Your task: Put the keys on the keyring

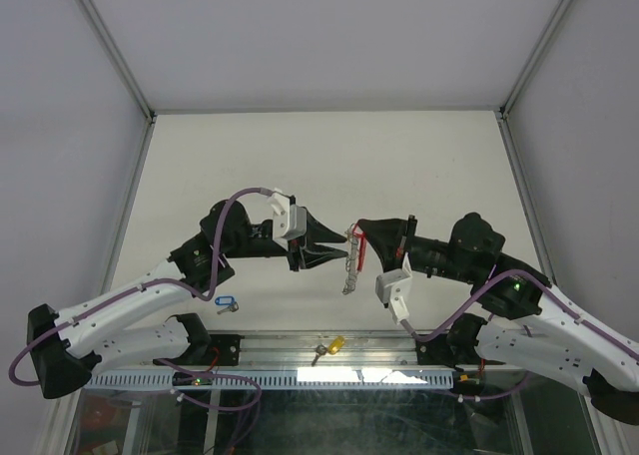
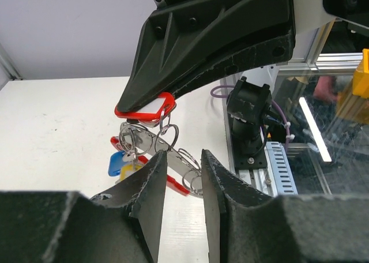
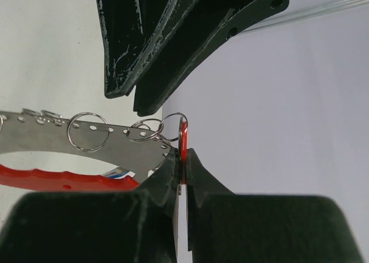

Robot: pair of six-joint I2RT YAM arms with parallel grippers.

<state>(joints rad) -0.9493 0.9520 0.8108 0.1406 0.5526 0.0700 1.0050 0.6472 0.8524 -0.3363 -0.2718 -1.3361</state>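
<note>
The keyring (image 1: 348, 268), a perforated silver strip with rings and a red band (image 3: 52, 179), hangs in the air between both arms. My right gripper (image 3: 183, 159) is shut on a key's red tag (image 3: 183, 141), whose ring links into the strip's end rings; it also shows in the left wrist view (image 2: 147, 110). My left gripper (image 2: 184, 159) is open, its fingertips just short of the strip (image 2: 176, 165). A blue tag (image 2: 117, 163) and a yellow tag (image 2: 131, 169) appear to hang from the keyring. A loose blue-tagged key (image 1: 226, 303) lies on the table.
A yellow-tagged key (image 1: 332, 346) lies on the aluminium rail at the table's near edge. Grey enclosure walls stand on the left, right and back. The right arm's base (image 2: 249, 121) stands behind the keyring in the left wrist view.
</note>
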